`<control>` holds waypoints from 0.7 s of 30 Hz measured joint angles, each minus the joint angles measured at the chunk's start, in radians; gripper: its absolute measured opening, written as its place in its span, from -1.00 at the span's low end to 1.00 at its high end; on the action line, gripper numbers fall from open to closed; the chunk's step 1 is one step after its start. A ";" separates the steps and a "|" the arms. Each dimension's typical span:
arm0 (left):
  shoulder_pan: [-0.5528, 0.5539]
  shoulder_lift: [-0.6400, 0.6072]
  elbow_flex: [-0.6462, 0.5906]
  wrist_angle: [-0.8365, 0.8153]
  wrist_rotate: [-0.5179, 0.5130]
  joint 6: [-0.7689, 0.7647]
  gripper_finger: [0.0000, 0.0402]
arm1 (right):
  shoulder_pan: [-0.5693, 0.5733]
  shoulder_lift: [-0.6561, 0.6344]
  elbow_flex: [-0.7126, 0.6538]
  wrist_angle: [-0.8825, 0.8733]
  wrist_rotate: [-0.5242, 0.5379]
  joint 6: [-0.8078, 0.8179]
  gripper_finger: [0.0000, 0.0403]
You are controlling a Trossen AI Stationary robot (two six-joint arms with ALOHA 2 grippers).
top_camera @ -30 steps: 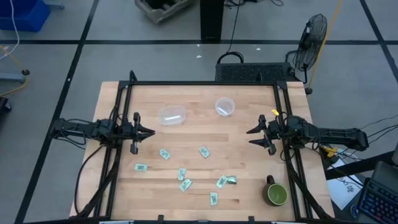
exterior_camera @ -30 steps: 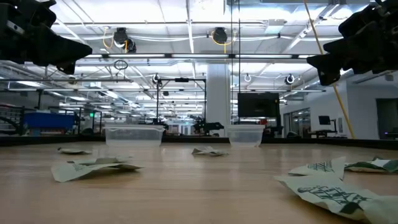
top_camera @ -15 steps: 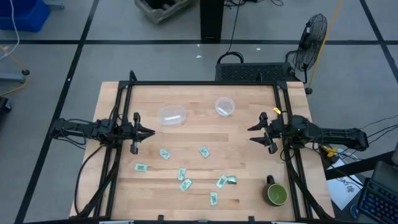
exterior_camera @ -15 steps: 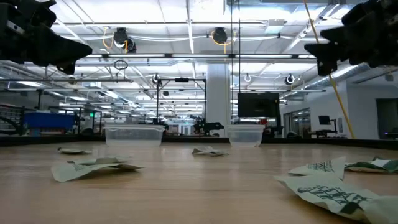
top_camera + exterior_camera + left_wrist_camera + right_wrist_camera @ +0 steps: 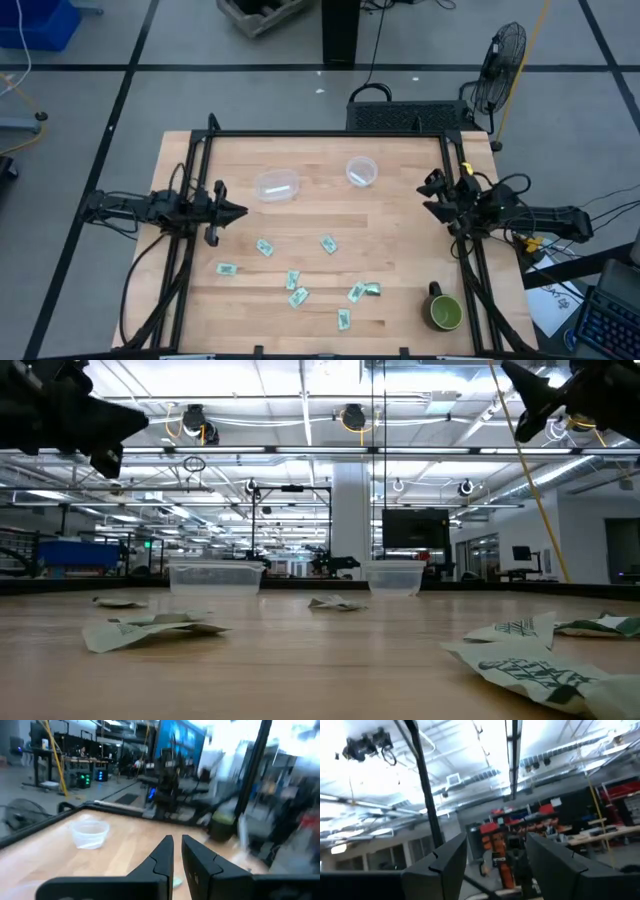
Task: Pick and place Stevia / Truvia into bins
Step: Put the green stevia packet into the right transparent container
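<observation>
Several pale green and white sachets [image 5: 298, 297] lie flat and scattered on the near half of the wooden table; they also show in the low view [image 5: 150, 628]. The clear oval tub [image 5: 277, 185] and the clear round cup [image 5: 361, 171] stand toward the far side, and both look empty in the low view: tub [image 5: 215, 578], cup [image 5: 396, 578]. My left gripper [image 5: 237, 211] hovers shut at the table's left edge, pointing right [image 5: 177, 850]. My right gripper [image 5: 428, 194] is open and empty at the right edge, tipped upward [image 5: 495, 860].
A dark green mug [image 5: 445, 312] stands at the near right corner. A black frame [image 5: 320, 134] runs around the tabletop. Bare wood [image 5: 330, 210] lies between the two containers and the sachets.
My right gripper has drawn back toward the table's right edge and a little toward the far edge, risen, and tipped its fingers upward, staying open. My left gripper has risen slightly. The sachets and containers have not moved.
</observation>
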 joint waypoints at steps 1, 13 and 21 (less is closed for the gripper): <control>-0.001 0.000 0.000 0.014 -0.002 -0.025 -0.79 | 0.001 0.003 0.000 0.012 -0.003 0.010 -0.02; -0.009 0.089 -0.032 0.193 -0.089 0.155 -0.79 | 0.339 0.422 0.182 -0.225 0.062 -0.271 -0.03; -0.009 0.105 -0.032 0.345 -0.106 0.060 -0.79 | 0.699 0.893 0.572 -0.825 0.519 -0.289 -0.03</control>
